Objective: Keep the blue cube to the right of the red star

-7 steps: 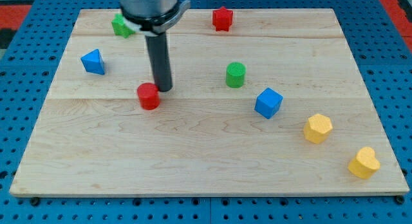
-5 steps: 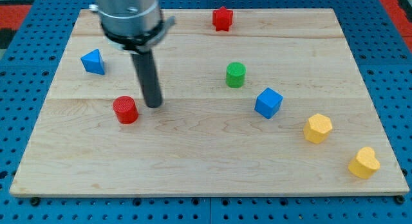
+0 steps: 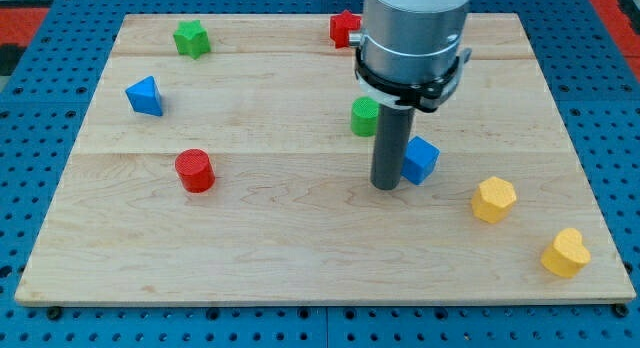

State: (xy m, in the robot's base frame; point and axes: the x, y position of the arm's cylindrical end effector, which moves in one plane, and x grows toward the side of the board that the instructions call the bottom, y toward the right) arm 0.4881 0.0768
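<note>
The blue cube [image 3: 423, 159] sits right of the board's middle. The red star [image 3: 343, 29] is at the view's top, partly hidden behind the arm's grey body. The cube lies to the right of the star and well below it. My tip [image 3: 386, 185] rests on the board just left of the blue cube, touching or almost touching its left side.
A green cylinder [image 3: 363, 117] stands just above-left of the tip, partly hidden by the rod. A red cylinder [image 3: 195, 170] and a blue triangular block [image 3: 146, 95] are at the left, a green star [image 3: 190, 38] at top left. A yellow hexagon [image 3: 494, 200] and a yellow heart [image 3: 565, 253] lie at lower right.
My tip has moved from beside the red cylinder at the left across to the blue cube's left side. The red cylinder had been pushed left and down earlier. The blue cube has hardly moved.
</note>
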